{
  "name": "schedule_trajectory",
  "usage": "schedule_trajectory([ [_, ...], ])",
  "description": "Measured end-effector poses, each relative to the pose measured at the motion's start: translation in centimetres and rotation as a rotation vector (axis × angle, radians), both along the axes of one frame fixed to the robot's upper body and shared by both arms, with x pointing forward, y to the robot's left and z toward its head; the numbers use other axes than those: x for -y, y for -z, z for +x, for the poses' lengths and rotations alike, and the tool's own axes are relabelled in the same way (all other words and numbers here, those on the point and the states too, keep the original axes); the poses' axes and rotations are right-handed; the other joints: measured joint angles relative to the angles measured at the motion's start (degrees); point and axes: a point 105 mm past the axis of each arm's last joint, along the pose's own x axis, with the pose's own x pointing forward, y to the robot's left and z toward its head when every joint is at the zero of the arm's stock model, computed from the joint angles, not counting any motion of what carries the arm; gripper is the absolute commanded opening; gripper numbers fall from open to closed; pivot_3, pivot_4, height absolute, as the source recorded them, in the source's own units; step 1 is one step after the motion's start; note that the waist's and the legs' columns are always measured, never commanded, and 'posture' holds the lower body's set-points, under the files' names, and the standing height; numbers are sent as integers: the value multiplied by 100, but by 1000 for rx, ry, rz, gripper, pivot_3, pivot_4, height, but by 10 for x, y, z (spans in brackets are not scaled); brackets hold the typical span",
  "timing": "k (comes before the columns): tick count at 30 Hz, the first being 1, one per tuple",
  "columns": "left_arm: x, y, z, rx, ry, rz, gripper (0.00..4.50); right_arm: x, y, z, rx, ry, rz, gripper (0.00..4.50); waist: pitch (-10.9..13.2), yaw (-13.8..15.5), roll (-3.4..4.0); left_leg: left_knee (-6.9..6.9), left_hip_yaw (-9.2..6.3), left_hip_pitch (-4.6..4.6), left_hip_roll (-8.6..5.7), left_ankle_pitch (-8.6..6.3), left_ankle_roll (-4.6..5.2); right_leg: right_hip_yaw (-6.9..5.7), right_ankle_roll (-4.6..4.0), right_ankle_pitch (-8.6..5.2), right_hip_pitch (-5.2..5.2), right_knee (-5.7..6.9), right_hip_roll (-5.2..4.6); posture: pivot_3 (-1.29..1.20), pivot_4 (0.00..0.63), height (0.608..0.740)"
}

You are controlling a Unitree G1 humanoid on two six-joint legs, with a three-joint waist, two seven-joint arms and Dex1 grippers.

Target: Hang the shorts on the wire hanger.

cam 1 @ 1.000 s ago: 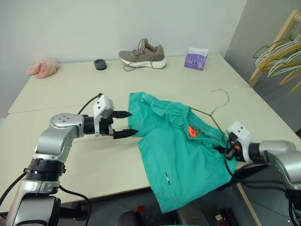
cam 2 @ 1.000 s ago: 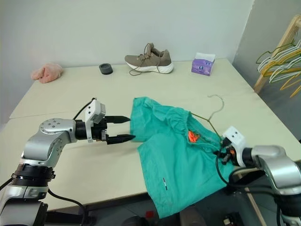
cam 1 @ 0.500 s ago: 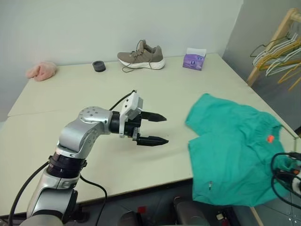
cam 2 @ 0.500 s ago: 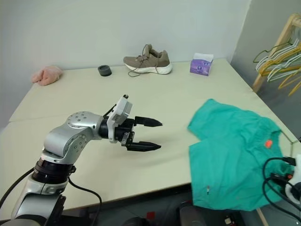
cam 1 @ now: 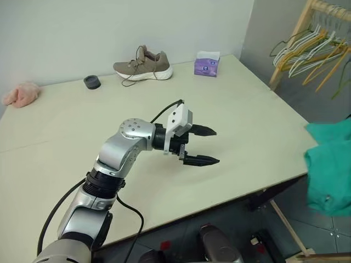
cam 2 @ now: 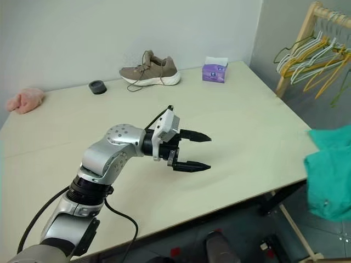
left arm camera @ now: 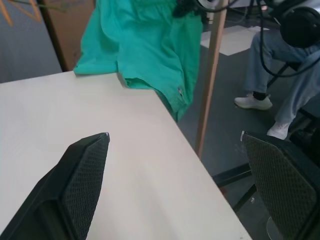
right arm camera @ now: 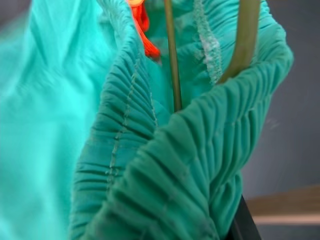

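Head views: left end effector hovers over the table, jaws wide apart, holding nothing, aimed toward the table's right edge. Shorts hang in the air past that edge, well apart from the left end effector, so they are lifted off the table, probably to carry them toward the hanger rack beyond the table's far right corner. Shoe, tissue box, pink cloth sit along the table's far edge.

Left wrist view: shorts drape just past the table corner, well ahead of the open fingers. A seated person's legs beyond the table.

Right wrist view: gathered waistband of shorts right against the camera, thin wire hanger running through it, orange tag beside the wire. Right end effector is closed; judging by this, it grips hanger with waistband.
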Motion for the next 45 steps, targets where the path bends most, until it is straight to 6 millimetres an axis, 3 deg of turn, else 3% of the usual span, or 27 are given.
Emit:
schedule_trajectory([
  [5,5,-5,4,57,-11,-23,4471,15,-17,10,45,37,-38,0,-1,-139,1,-3,4,1,2,0,-1,4,10,-5,1,-4,-7,-435,120,740],
  [16,28,-43,9,152,13,-134,4471,34,-9,22,56,119,75,0,-9,-272,15,-7,49,14,-4,1,-3,45,40,-23,1,-1,-42,-443,96,740],
  [22,30,-44,8,158,24,-143,4471,30,1,31,23,95,120,0,-9,-452,15,-10,92,30,-4,12,-27,80,54,-27,2,-2,-46,-443,89,740],
  [31,31,-44,5,146,48,-145,4471,21,0,42,19,41,117,0,-10,-542,12,-10,109,37,-3,9,-34,97,65,-27,2,-3,-47,-436,91,740],
  [34,31,-45,4,140,54,-151,4500,17,0,48,42,23,124,726,-10,-562,12,-11,110,37,-3,8,-35,99,66,-27,2,-2,-47,-434,91,740],
  [45,32,-45,4,129,55,-151,4500,8,-15,53,183,98,98,4481,-11,-573,15,-10,112,39,-4,7,-38,105,69,-28,2,0,-47,-427,88,740],
])
